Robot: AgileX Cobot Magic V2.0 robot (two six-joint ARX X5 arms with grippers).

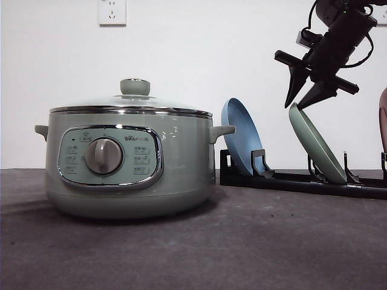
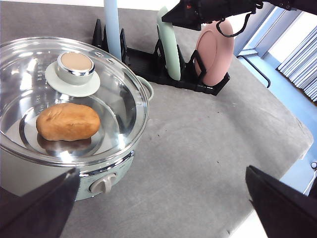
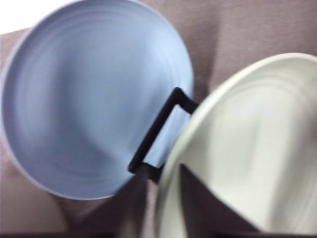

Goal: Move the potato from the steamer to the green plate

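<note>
The potato (image 2: 68, 121) lies inside the steamer (image 1: 127, 163), seen through the closed glass lid (image 2: 114, 99) with its green knob (image 2: 75, 67). Above the table beside the pot, my left gripper (image 2: 158, 208) hangs wide open and holds nothing. The green plate (image 1: 320, 148) stands on edge in a black rack (image 1: 290, 181) to the right of the steamer. My right gripper (image 1: 295, 106) is open, one finger on each side of that plate's top rim. The right wrist view shows the green plate (image 3: 247, 139) with its rim between the two dark fingers (image 3: 208, 210).
A blue plate (image 1: 239, 136) stands in the rack slot nearest the steamer, and a pink plate (image 2: 215, 52) stands to the right of the green one. The grey table's edge (image 2: 277, 163) runs to the right of the left gripper. A wall socket (image 1: 112, 12) is on the back wall.
</note>
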